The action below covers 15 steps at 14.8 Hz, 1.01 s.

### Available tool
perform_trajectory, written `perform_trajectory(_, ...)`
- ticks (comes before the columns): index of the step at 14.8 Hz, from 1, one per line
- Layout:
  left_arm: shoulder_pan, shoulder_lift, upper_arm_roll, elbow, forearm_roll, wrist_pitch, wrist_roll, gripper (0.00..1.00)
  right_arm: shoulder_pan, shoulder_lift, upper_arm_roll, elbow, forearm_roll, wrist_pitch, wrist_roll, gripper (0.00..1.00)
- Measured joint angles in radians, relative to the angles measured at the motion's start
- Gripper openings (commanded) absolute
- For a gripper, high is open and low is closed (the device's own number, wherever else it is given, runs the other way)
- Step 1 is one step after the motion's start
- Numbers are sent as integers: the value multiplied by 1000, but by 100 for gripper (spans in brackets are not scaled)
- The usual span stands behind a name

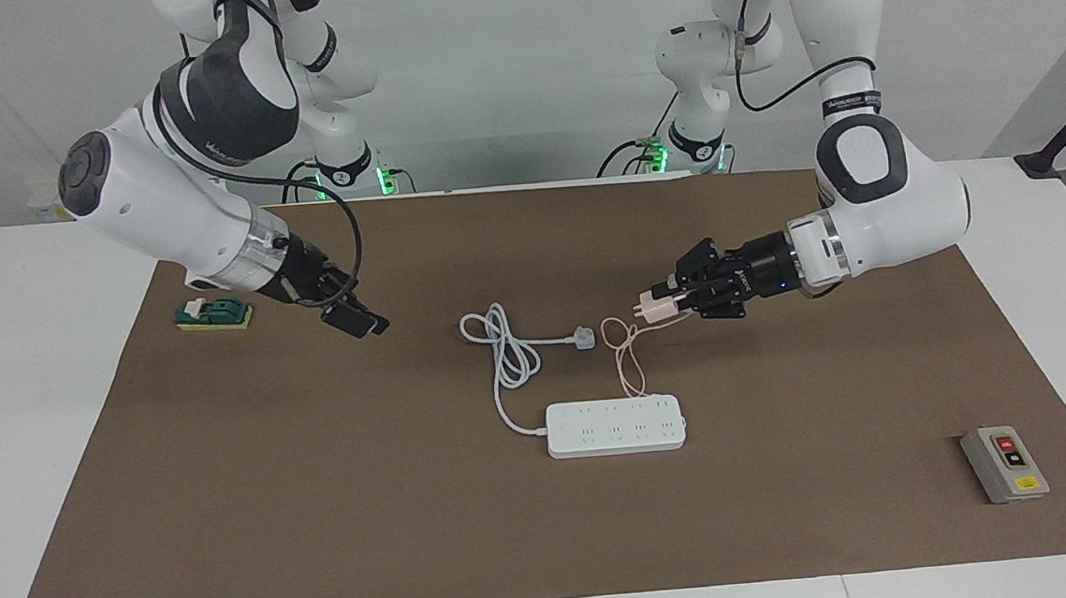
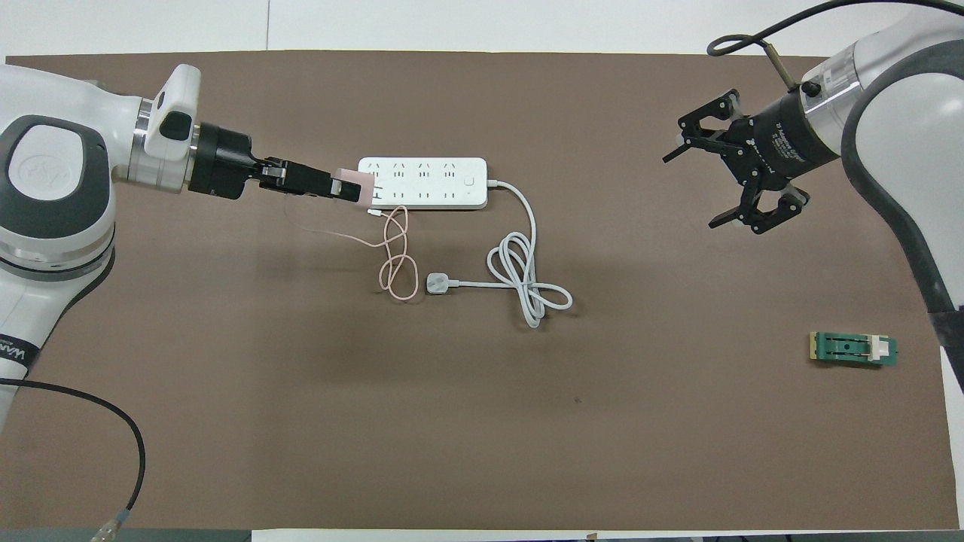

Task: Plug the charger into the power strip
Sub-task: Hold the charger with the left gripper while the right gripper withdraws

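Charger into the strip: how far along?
Done: the left gripper is shut on the charger and has it off the mat. In hand: it is carried in the air, over the mat near the power strip's end toward the left arm; its prongs are in no socket. The right gripper hangs open near the green block, empty. Left: line up over a socket and push in.

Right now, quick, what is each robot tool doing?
Left tool: shut on the charger, up over the mat.
Right tool: open, holding nothing, near the green block.
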Motion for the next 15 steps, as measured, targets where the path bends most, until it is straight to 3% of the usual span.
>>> perform_trajectory(5,-31,30,-7,46,359,13,279,0,-3,-2,2,-4,-153,-1,-349,100)
perform_trajectory(8,-82,63,-9,126,564,37,358,0,-27,-3,0,-4,-203,-1,-601,100)
perform_trajectory(12,-159,97,-10,166,755,205,426,0,-48,-24,0,-4,-296,-1,-790,100)
perform_trajectory(15,-182,117,-10,166,843,252,473,0,-48,-76,2,-17,-372,-5,-867,100)
